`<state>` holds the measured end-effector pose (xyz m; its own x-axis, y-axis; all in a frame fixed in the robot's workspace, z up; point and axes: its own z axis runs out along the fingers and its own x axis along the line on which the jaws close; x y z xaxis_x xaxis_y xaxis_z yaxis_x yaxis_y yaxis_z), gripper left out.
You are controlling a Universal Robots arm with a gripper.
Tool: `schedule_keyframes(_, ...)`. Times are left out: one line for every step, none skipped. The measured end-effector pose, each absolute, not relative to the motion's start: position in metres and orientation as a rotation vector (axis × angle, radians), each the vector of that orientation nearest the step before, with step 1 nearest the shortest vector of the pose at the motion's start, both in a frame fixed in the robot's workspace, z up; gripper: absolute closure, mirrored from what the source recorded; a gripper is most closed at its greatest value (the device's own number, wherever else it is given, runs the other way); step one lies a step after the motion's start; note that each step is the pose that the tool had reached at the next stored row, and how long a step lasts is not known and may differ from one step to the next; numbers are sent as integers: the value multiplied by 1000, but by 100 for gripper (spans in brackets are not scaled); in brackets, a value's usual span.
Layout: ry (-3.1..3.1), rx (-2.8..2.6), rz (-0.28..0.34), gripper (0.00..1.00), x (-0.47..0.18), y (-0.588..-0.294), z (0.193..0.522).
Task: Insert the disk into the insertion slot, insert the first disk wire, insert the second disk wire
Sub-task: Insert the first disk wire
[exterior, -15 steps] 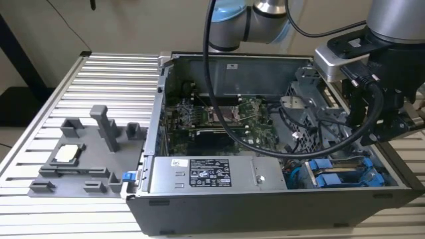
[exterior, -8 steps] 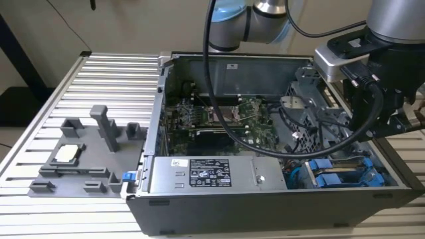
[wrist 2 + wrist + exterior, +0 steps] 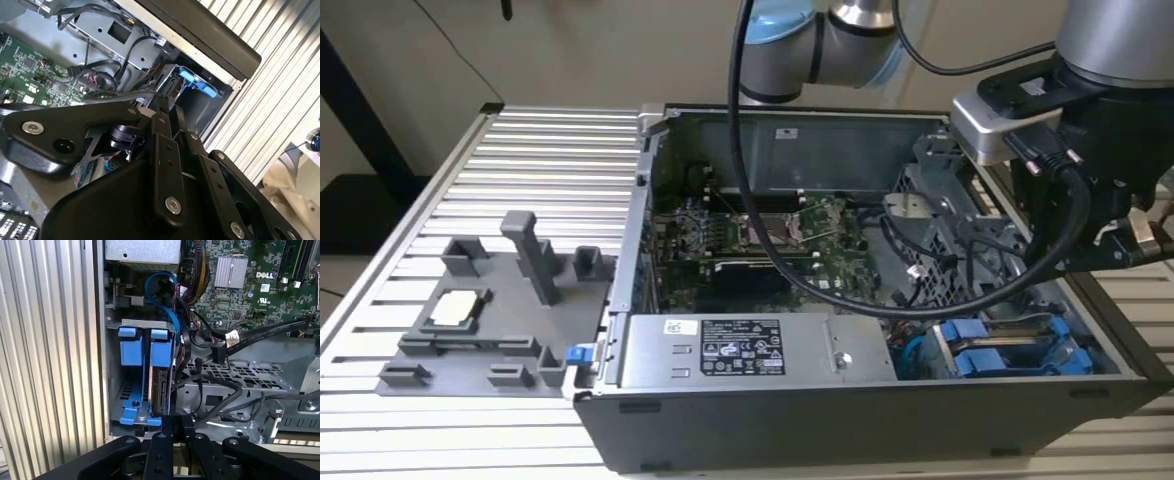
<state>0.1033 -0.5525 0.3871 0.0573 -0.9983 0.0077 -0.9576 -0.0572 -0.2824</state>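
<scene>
In the drive bay [image 3: 142,322] at the near corner of the open computer case [image 3: 854,410], toward the exterior view's right, the disk [image 3: 161,390] stands edge-on in its slot beside an empty blue carrier [image 3: 131,347]. The gripper [image 3: 173,421], nearly closed, is at the disk's end.

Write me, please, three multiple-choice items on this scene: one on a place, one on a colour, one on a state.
1. Where is the disk? A on the grey tray; B in the drive bay; C on the table outside the case.
2. What colour are the carrier frames? A red; B blue; C yellow.
3. How is the computer case? A open; B closed; C wrapped.
Key: 1 B, it stands in the bay in the first wrist view; 2 B, both are blue; 3 A, its motherboard lies in plain sight.
</scene>
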Motion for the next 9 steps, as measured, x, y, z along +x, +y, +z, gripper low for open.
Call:
schedule_keyframes(2006, -2127, -297, 81, 103, -553, 387)
schedule_keyframes(2007, -2128, -296, 81, 104, -553, 387)
schedule_keyframes(2009, -2130, -291, 81, 104, -553, 387)
schedule_keyframes(2014, -2135, -284, 81, 106, -553, 387)
schedule_keyframes(2021, -2143, -273, 81, 108, -553, 387)
schedule_keyframes(2028, -2151, -261, 81, 110, -553, 387)
schedule_keyframes(2035, -2158, -248, 81, 113, -553, 387)
schedule_keyframes(2042, -2166, -234, 81, 115, -553, 386)
schedule_keyframes(2050, -2174, -219, 81, 118, -553, 386)
